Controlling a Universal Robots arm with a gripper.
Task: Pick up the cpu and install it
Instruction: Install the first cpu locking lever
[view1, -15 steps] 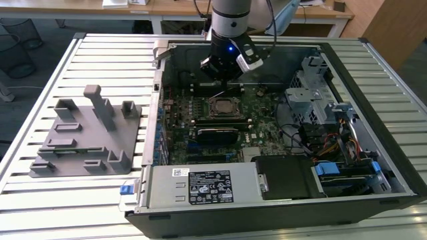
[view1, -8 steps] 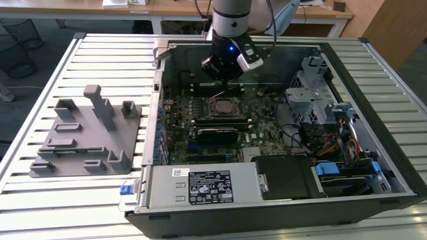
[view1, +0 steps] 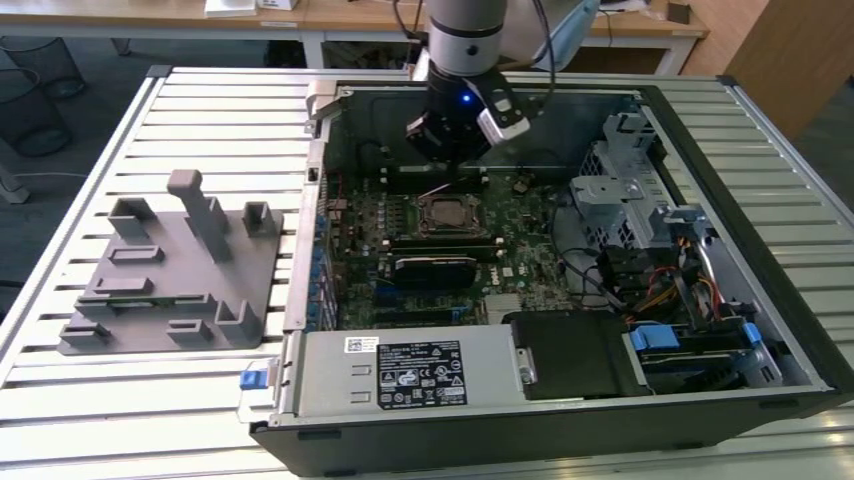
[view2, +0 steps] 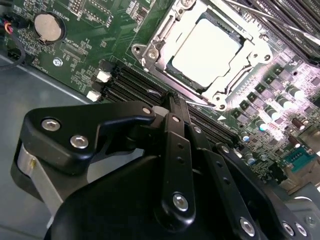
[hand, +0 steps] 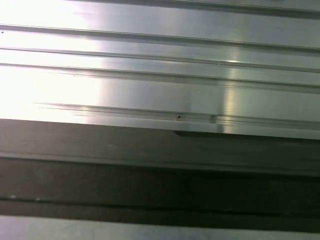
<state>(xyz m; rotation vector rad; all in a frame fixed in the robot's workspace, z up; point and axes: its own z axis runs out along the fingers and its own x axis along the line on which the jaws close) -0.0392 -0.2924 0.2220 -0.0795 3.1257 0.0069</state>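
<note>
Cpu (view2: 207, 47) seated flat in socket frame (view2: 165, 42) on motherboard (view1: 441, 230), pale top up, frame open around it; judged already placed, hence nothing in grasp. Gripper (view2: 172, 102) drawn together, bare, poised at 6 o'clock of cpu in second wrist view. Fingertip ends hard to make out. Grey tray (view1: 167, 275) lies at 9 o'clock of case (view1: 774, 290).
</note>
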